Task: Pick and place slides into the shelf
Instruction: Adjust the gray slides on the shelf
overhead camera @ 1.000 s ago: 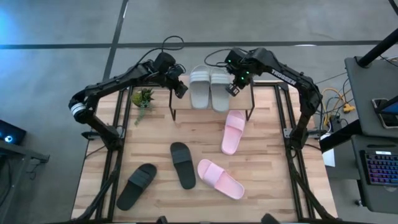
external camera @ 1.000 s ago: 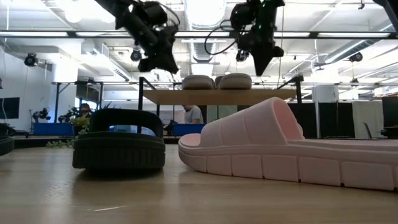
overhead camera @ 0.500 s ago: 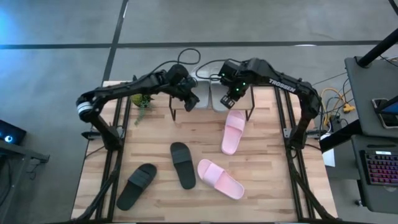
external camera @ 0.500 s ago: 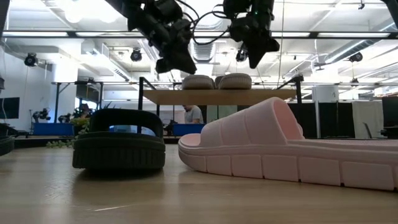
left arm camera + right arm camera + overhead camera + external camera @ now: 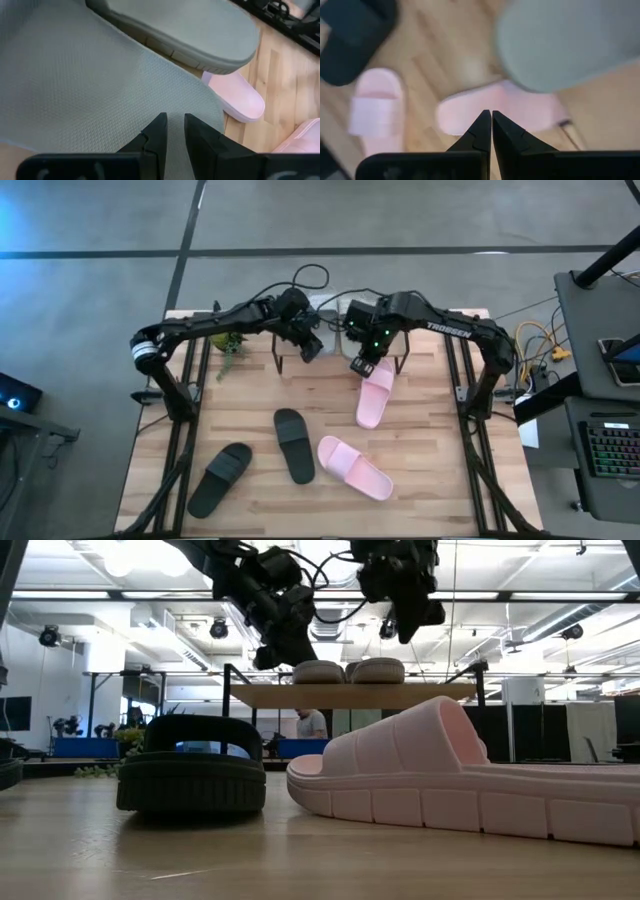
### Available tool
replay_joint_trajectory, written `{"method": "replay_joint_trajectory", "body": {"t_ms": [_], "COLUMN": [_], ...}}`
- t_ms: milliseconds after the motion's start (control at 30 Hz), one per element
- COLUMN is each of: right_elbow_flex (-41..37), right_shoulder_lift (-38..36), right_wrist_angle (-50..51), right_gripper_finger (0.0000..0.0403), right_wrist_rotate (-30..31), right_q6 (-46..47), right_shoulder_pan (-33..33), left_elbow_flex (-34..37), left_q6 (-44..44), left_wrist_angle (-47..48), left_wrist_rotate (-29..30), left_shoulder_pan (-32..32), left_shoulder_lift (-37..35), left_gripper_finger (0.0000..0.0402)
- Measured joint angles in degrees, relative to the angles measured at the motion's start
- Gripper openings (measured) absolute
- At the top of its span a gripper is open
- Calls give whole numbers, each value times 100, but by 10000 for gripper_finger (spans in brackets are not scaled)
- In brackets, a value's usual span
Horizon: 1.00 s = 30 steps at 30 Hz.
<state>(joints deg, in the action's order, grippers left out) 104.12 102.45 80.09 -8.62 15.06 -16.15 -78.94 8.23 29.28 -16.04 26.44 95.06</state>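
The shelf stands at the far middle of the surface and carries the two light grey slides side by side on its wooden top; nothing else is on it. The other four lie loose on the surface: one pale pink slide just in front of the shelf's right end, a second pink slide nearer and lying at an angle, a black slide near the middle, and another black slide at the near left.

Both arms are over the shelf. The left gripper hangs close above a grey slide with its fingers a narrow gap apart, holding nothing. The right gripper is above the shelf's right front edge, over the farther pink slide, its fingers pressed together and empty.

These look like foam sandals: light, springy, not fragile, with a matt surface that should not slip much. The sole is probably too broad for the fingers, so the likely hold is across the wide strap or on a side edge of the sole; a hard pinch would only dent the foam. With the top already filled by the grey pair, the rest likely go underneath
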Motion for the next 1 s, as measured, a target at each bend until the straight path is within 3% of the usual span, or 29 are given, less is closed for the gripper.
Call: {"method": "replay_joint_trajectory", "body": {"t_ms": [233,433,1000], "right_elbow_flex": [-414,-492,-503], "right_shoulder_lift": [110,158,148], "right_wrist_angle": [-905,-931,-1113], "right_gripper_finger": [8,9,9], "right_wrist_rotate": [-25,649,719], "right_q6": [-29,-158,-206], "right_shoulder_pan": [171,152,116], "left_elbow_flex": [2,48,67], "left_q6": [14,9,11], "left_wrist_angle": [-9,-31,19], "left_wrist_rotate": [-36,-34,-40], "left_shoulder_pan": [-48,-55,-62], "left_shoulder_lift": [79,50,-38], "left_gripper_finger": [51,51,51]}}
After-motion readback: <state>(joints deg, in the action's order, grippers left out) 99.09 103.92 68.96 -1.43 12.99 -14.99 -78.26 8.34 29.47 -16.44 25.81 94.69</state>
